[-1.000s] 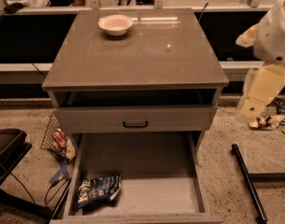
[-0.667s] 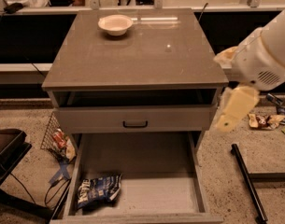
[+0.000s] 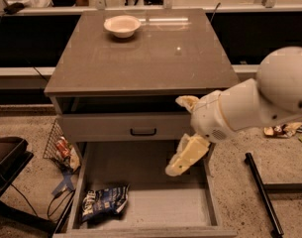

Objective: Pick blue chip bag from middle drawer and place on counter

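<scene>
- The arm (image 3: pixel 249 108) has swung in from the right. A second ago it hung out past the desk's (image 3: pixel 140 58) right edge; now the jaws are over the right side of the open drawer (image 3: pixel 160 202), just below the closed upper drawer front (image 3: pixel 101 128).
- The jaws are above the drawer floor, not down in it, and point down and to the left.
- The jaws are wide open. They carry nothing, since the only bag in sight lies apart from them.
- The bag (image 3: pixel 105 201) has not moved. It lies flat in the drawer's front left corner, close to the left wall, well apart from the jaws.
- The desk top holds only a white bowl (image 3: pixel 122 26) near its back edge, so the bag is not yet placed.
- In my judgement this is the approach: the reach has begun but no grasp has been made.
- The next move would need to carry the jaws across the drawer to the left and toward the front, then down onto the bag.
- The near left wall may crowd the grasp, and the foil could slide on the smooth floor.
</scene>
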